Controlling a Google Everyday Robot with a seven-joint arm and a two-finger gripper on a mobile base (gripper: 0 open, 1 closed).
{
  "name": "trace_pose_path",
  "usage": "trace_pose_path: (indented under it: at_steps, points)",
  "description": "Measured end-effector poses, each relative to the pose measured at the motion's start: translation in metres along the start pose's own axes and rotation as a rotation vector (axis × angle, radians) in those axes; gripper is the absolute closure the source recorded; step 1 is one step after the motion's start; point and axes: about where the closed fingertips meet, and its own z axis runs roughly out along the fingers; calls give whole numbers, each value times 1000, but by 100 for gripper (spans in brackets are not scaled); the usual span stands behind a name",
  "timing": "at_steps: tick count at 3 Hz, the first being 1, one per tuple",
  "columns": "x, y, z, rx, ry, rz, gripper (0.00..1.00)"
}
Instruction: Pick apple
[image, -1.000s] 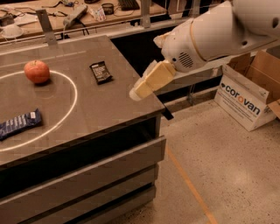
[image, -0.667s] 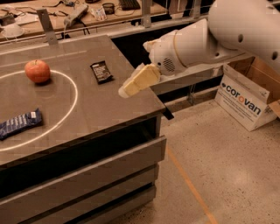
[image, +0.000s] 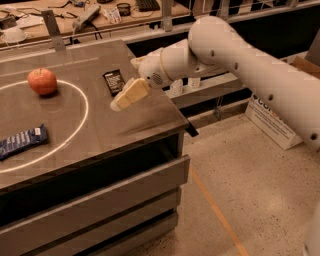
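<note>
Camera view: pincer (image: 120, 102) hovers over table (image: 135, 127), apart from apple (image: 42, 81)

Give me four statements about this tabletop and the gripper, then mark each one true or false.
1. The round red-orange apple sits inside the white circle line marked on the brown wooden table. True.
2. The beige two-finger gripper is holding the apple. False: it hangs above the table close to the small black packet, well apart from the apple.
3. The small black packet lies outside the white circle line. True.
4. The blue snack bar wrapper rests on top of the apple. False: it lies flat on the table nearer the front edge, apart from the apple.
</note>
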Motion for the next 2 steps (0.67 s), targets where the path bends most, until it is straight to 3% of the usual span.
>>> trace_pose_path:
  at_steps: [1,2]
  points:
    - [-23,-14,50,-93,-63,-70,0]
    - [-22,-14,51,-94,-61,-68,0]
